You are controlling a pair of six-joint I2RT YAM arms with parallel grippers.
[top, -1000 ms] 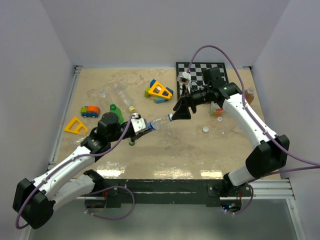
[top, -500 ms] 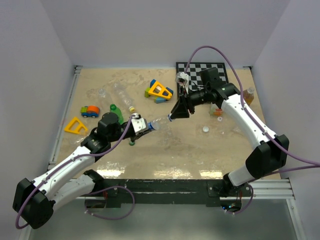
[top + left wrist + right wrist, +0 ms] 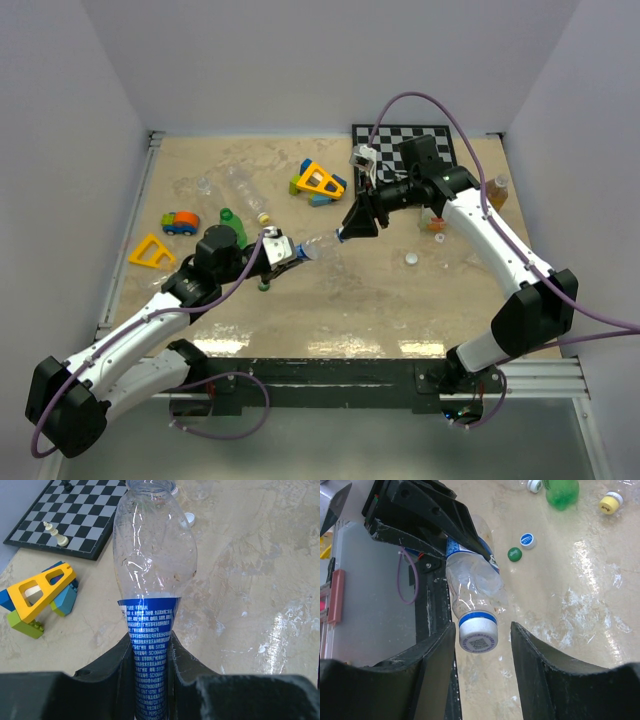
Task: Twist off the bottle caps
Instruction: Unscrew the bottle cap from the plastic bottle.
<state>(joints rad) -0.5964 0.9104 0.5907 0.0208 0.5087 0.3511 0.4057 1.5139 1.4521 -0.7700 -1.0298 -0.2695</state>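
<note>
White cap (image 3: 478, 630) with a blue ring is on the neck of a clear bottle (image 3: 152, 565), held sideways over the middle of the worktop (image 3: 330, 310). Right gripper (image 3: 482, 632) straddles the cap, jaws part open (gap on one side, not clamped). Left gripper (image 3: 151, 647) is pinched tight on the bottle's blue-labelled end. Loose green cap (image 3: 514, 554) and blue cap (image 3: 528, 540) lie on the worktop near the left gripper.

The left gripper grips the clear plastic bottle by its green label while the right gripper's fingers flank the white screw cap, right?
Nearly. The label on the clear plastic bottle is blue, not green, as the left wrist view shows; the rest stands.
</note>
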